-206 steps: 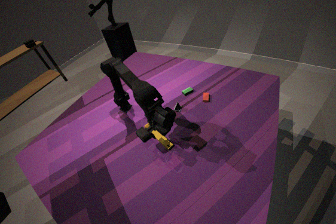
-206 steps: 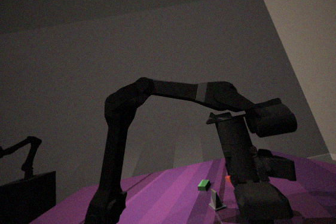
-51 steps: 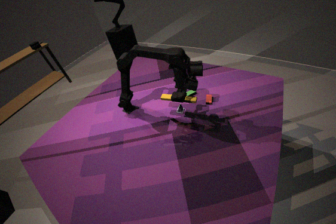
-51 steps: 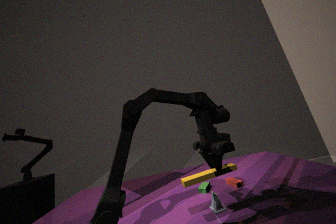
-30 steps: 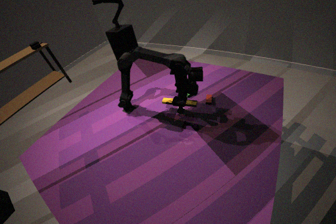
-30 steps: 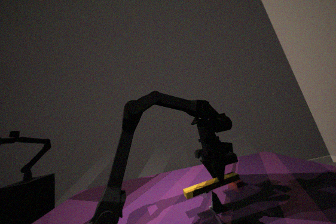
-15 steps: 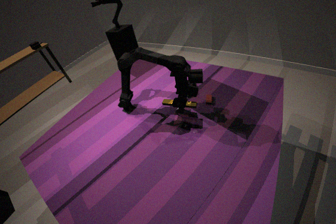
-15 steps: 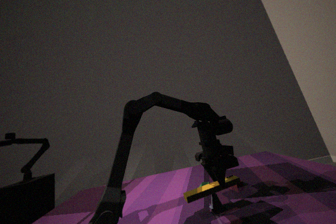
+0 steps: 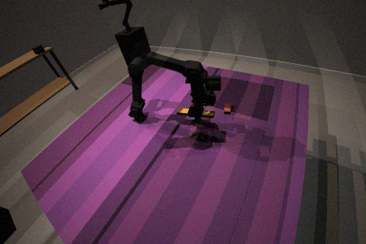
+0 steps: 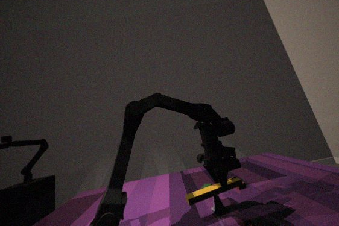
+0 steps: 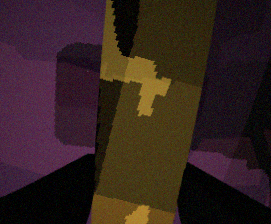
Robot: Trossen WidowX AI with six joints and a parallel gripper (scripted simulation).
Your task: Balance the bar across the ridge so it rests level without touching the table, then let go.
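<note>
One red block [image 9: 227, 108] — beside the bar [image 9: 184, 111] [image 10: 205, 191] [image 11: 148, 145].

We find the room dim, with a plain dark grey wall [image 10: 157, 38] behind the scene. We record a pale, straight-edged panel [image 10: 313, 47] at the upper right of the exterior view. We note a grey floor [image 9: 62, 125], with a thin light line [image 9: 254, 56] along its far side. We log 1 shelf unit [image 9: 27, 106] at the left of the top view, with 2 wood-coloured boards and dark legs; 1 small dark object [image 9: 38, 49] sits on its upper board. Light falls unevenly, in pale streaks and dark bands. We observe 1 dark block [image 9: 6, 224] at the lower left.
</note>
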